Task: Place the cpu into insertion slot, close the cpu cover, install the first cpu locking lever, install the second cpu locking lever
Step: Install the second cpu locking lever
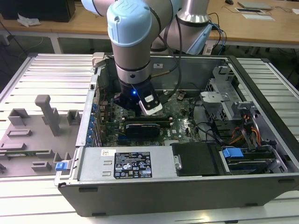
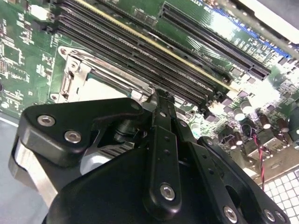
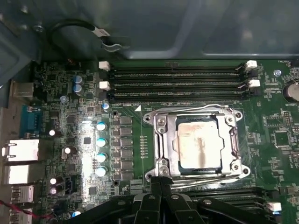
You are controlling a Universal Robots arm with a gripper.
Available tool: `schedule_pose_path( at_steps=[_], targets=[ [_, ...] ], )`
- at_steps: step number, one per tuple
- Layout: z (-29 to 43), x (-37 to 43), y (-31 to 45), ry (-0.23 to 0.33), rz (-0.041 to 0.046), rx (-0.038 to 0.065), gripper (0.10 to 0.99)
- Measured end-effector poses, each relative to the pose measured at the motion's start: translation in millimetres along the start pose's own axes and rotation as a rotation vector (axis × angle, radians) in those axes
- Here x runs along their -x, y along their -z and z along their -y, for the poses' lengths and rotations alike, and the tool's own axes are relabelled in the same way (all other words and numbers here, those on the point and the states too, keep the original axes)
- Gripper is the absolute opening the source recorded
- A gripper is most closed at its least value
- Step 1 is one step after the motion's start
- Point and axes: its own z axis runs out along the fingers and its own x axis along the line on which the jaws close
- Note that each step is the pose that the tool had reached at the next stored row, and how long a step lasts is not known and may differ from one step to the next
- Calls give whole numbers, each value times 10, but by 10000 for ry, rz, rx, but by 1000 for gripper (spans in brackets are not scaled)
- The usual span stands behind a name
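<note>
Hovering with my pincer (image 3: 160,183) pressed together and empty just beside the slot (image 3: 154,140), where the cpu (image 3: 198,144) lies under the closed cover (image 3: 233,140), I judge levers need slow, sideways pressure.

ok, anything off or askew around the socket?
Nothing stands out. In the first wrist view the cpu sits square in the insertion slot, framed by the cpu cover, which looks flat and closed. The gripper is at the socket's edge, fingers together.
</note>
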Motion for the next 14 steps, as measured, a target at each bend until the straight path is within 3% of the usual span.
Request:
schedule_pose_path(
  at_steps=[3,5,10,14],
  targets=[
    [19,-19,-27,-23,-10,279,106],
    [22,-20,-48,-30,-11,386,106],
    [33,-26,-78,-35,-17,502,106],
    [43,-37,-100,-36,-20,510,106]
  ],
)
